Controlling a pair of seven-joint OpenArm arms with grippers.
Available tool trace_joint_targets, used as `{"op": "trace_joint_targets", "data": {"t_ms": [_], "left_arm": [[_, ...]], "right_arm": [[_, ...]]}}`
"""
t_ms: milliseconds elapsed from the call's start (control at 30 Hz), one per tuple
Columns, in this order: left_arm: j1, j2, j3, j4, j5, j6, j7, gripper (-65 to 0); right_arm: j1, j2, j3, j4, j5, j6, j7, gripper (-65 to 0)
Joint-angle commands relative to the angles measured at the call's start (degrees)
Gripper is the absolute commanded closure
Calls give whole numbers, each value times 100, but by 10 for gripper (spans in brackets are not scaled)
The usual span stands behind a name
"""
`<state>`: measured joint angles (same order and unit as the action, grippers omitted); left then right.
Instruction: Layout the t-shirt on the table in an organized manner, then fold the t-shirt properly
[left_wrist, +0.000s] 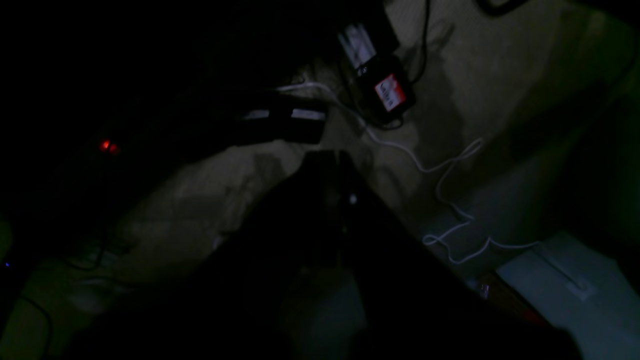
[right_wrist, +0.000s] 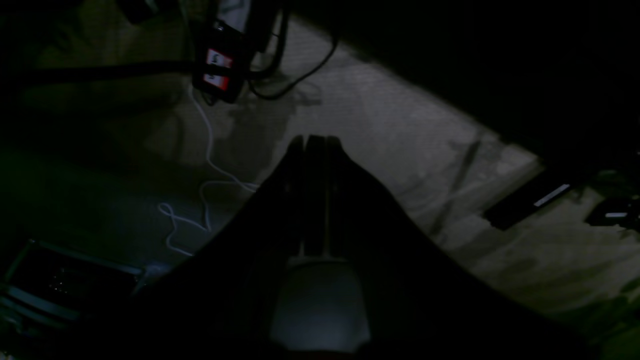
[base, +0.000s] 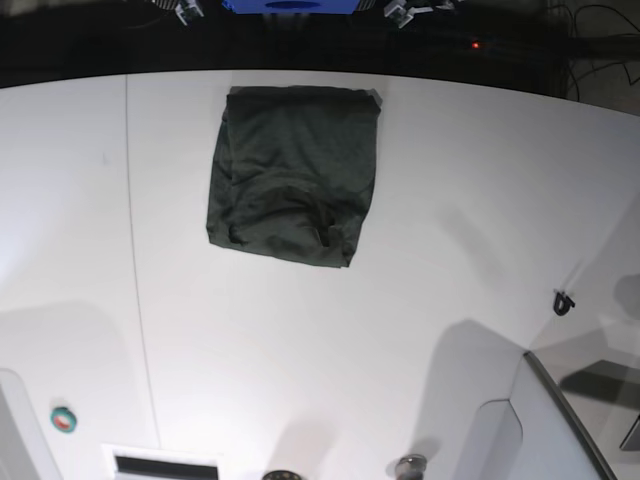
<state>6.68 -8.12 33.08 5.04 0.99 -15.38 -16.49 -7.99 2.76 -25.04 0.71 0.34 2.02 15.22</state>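
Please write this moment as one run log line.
t-shirt: folded, on table far side | left gripper: shut, empty | right gripper: shut, empty

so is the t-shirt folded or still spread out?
Folded: the t-shirt lies as a compact rectangle on the table, no sleeves showing.

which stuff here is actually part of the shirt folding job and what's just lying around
Part of the job:
- t-shirt, dark green, lying as a compact rectangle near the far edge
- table, white, with a thin dark seam

Just lying about:
- small teal and red round thing at the near left corner
- small dark clip-like thing on the right
- white cable on the floor in the left wrist view
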Motion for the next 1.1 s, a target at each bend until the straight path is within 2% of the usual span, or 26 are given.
{"op": "trace_joint_targets", "data": {"t_ms": [0,200,867,1067], "left_arm": [[22,-63,2,-7,-16,-32,-26,0],[-4,-54,28,2,28,-32,-34,0],[-153,-98,55,-7,37,-32,-34,0],[-153,-89,55,-7,37,-32,-34,0]], "right_arm": [[-14,80,-24,-23,-12,-13,3,-15],[65,282,-24,12,-12,-4,3,-15],[223,291,-24,-31,-12,-4,3,-15],[241,563,-24,-31,-12,-4,3,-15]]}}
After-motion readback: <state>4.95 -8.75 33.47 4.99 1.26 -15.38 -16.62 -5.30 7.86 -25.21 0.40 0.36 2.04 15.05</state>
